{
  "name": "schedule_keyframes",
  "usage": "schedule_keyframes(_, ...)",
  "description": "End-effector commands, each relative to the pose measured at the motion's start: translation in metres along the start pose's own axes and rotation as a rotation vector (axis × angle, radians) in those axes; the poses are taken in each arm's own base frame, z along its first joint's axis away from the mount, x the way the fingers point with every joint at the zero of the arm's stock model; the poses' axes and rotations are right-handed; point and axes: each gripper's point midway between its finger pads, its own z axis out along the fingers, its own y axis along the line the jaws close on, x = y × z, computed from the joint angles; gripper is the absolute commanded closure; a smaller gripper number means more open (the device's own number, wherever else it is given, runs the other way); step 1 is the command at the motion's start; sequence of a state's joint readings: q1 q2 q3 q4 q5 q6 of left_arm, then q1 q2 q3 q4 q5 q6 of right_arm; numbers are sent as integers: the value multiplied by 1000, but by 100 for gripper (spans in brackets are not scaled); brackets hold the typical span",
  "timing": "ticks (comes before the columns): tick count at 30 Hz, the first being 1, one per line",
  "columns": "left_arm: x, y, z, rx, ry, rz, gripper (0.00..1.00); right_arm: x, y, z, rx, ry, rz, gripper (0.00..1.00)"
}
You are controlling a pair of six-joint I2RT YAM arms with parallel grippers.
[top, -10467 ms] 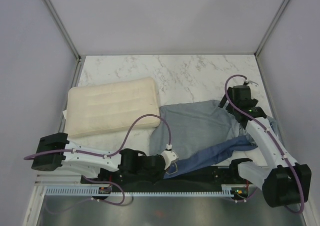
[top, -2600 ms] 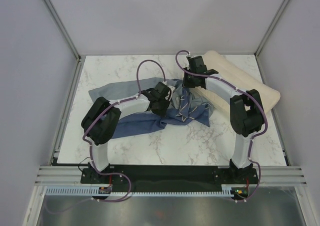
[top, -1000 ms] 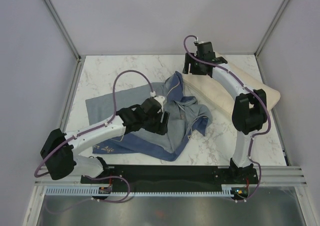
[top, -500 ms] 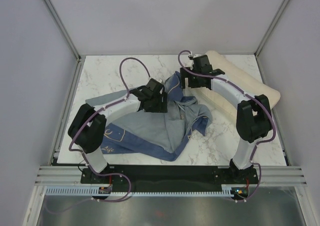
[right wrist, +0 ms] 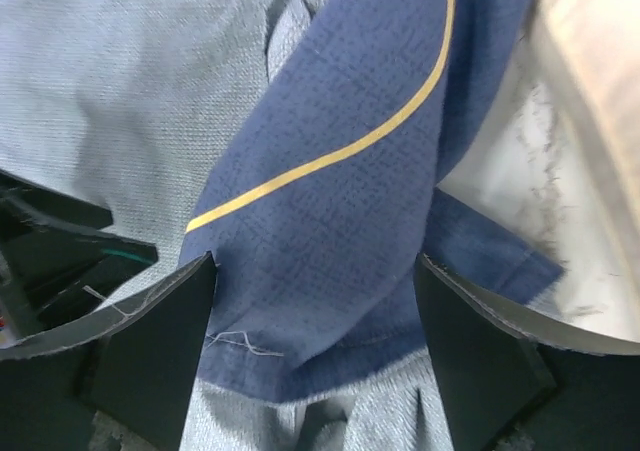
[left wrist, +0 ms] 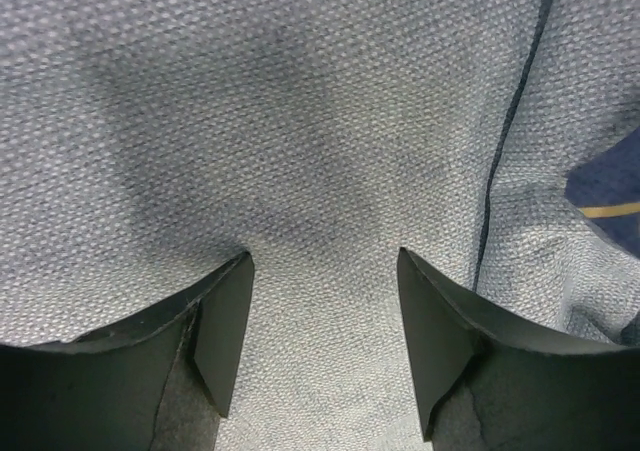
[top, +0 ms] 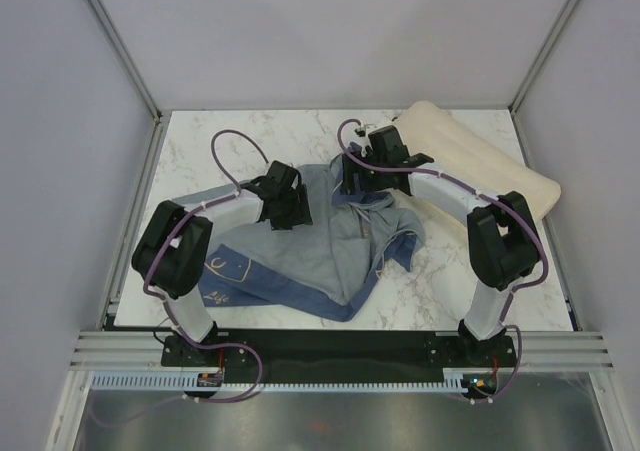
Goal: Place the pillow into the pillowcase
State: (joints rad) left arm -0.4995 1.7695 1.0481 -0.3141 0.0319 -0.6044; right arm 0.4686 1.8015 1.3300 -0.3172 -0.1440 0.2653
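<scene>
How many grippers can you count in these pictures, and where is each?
2. The left gripper hangs open over the grey-blue inside of the pillowcase; the right gripper, also open, straddles a dark blue fold of it beside the pillow. None seems hidden.

The pillow (top: pixel 480 156), plump, cream and rectangular, lies slantwise at the far right corner of the marble table (top: pixel 230 136), wholly outside the case. The pillowcase (top: pixel 300 256) sprawls crumpled across the table's middle. Its pale grey-blue inner face is turned up over most of it. Denim-blue folds with yellow line print show along its near edge and bunch up just beside the pillow.
</scene>
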Motion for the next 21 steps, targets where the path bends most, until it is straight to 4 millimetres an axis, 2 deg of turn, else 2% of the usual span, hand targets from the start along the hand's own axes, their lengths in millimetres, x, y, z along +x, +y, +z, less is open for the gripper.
schedule_keyframes(1,24,54,12,-188,30,-52,33,-1,-2,17,26,-8,18,19)
schedule_keyframes(2,26,62,12,-211,34,-70,34,0,-4,18,39,-7,23,23)
schedule_keyframes(3,28,68,13,-220,37,-85,34,0,-5,19,43,-7,27,43)
schedule_keyframes(4,32,75,14,-211,53,-108,35,0,-6,19,48,-8,29,54)
schedule_keyframes(6,32,75,16,-172,56,-145,35,-6,-8,17,70,-27,45,74)
schedule_keyframes(7,29,75,17,-113,54,-200,35,-7,-9,16,76,-32,48,89)
schedule_keyframes(10,20,78,12,61,30,-336,35,-13,-13,9,108,-62,59,100)
schedule_keyframes(12,10,79,1,126,-18,-410,38,-16,-18,2,137,-81,70,100)
schedule_keyframes(15,-3,92,-14,87,-74,-434,40,-21,-24,-5,172,-111,91,100)
schedule_keyframes(16,-16,102,-19,41,-121,-419,40,-23,-27,-7,177,-118,106,100)
schedule_keyframes(17,-14,111,-25,-2,-112,-421,39,-26,-27,-9,176,-127,110,100)
schedule_keyframes(18,-27,115,-34,-17,-148,-420,38,-30,-28,-12,177,-137,113,100)
schedule_keyframes(19,-35,130,-41,-53,-177,-439,37,-36,-30,-15,178,-151,121,100)
schedule_keyframes(21,-45,145,-52,-70,-207,-472,35,-44,-31,-18,174,-166,123,100)
